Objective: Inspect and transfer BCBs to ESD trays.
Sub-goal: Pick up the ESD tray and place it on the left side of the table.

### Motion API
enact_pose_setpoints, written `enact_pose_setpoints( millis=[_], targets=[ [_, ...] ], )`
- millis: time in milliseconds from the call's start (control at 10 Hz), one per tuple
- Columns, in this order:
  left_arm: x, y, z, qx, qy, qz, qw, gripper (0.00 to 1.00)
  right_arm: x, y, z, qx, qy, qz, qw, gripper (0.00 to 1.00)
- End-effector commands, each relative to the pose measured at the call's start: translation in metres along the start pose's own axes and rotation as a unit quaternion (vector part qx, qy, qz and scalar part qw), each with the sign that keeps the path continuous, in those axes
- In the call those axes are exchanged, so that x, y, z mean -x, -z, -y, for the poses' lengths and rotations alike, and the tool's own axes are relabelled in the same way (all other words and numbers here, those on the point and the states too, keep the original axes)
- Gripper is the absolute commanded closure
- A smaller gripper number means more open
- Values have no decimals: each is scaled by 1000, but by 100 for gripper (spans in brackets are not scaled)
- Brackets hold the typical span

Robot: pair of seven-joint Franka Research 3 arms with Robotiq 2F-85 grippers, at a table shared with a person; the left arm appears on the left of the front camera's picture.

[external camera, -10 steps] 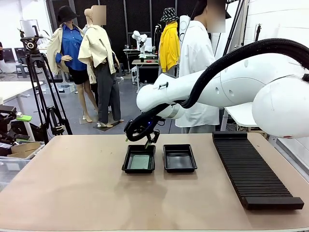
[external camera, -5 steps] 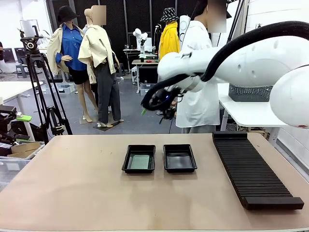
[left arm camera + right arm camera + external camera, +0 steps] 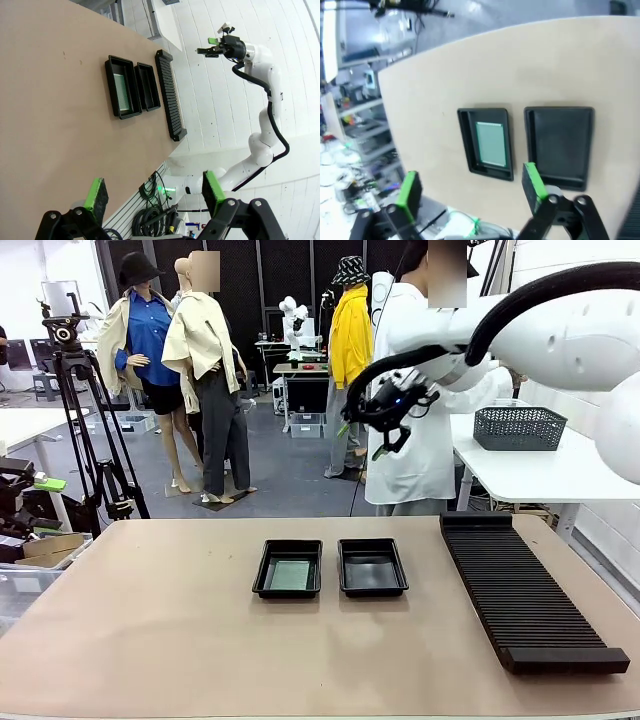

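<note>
In the front view, one BCB (image 3: 290, 575) lies flat in the left ESD tray (image 3: 266, 570), and the right ESD tray (image 3: 372, 568) just beside it is empty. We judge the board to be light, stiff, thin and fragile, and best pinched by its bare edges. The right gripper (image 3: 362, 438) hangs high above the table (image 3: 150, 620), jaws spread, holding nothing.

In the left wrist view, the left gripper (image 3: 154, 192) hovers well away from the trays, jaws wide and empty.

In the right wrist view, both trays lie far below the spread green pads (image 3: 532, 182).

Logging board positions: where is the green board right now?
In the front view the BCB lies flat inside the left ESD tray, beside the empty right tray.
</note>
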State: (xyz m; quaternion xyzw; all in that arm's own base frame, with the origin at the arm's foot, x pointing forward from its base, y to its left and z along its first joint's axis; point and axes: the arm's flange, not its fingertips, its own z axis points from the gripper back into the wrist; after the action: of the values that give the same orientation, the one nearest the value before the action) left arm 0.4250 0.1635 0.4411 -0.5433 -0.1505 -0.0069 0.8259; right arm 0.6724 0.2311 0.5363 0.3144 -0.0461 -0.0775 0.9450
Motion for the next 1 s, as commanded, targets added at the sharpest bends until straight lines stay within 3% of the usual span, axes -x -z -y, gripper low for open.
enact_pose_setpoints(
  millis=[0,400,600,900],
  targets=[
    [0,-2,3,-1,-6,0,1000,0,19,-29,32,-24,0,-13,1000,0],
    [-16,26,9,-29,-8,-2,1000,0,26,-76,102,-69,38,-27,997,0],
    [-29,62,23,-56,-9,-19,998,0,30,-100,135,-106,55,-3,993,0],
    [-39,125,51,-107,14,-59,992,0,24,-114,199,-167,81,-6,983,0]
  ],
)
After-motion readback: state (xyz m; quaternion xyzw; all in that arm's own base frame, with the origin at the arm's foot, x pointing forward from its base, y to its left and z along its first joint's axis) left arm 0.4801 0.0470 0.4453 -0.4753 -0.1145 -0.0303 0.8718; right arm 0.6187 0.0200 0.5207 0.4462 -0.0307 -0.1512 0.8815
